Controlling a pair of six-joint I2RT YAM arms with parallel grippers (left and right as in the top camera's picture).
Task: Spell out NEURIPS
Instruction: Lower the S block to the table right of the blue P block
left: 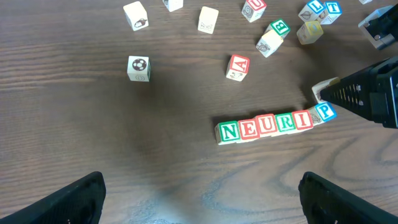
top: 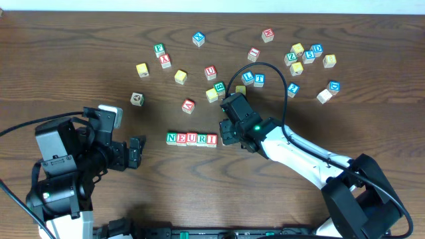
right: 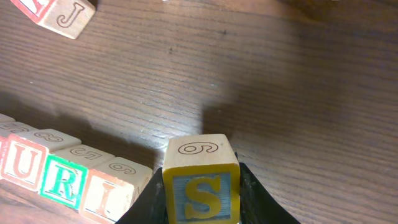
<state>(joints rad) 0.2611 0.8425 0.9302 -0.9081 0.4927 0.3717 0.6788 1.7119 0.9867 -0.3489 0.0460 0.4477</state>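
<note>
A row of letter blocks reading N E U R I (top: pixel 191 139) lies on the wooden table; it also shows in the left wrist view (left: pixel 264 126) and the right wrist view (right: pixel 62 180). My right gripper (top: pixel 229 135) is shut on a block (right: pixel 201 186) just right of the I. That block shows a yellow S and a 6 in the right wrist view. In the left wrist view the block at its fingertips shows a blue P (left: pixel 324 112) and is just off the row's right end, slightly tilted. My left gripper (top: pixel 136 153) is open and empty, left of the row.
Several loose letter blocks lie scattered behind the row, among them a red A (top: pixel 188 105), a yellow block (top: pixel 180 76) and a cluster at the back right (top: pixel 305 56). A lone block (top: pixel 137 99) lies at the left. The right arm's cable (top: pixel 265 66) loops over some blocks.
</note>
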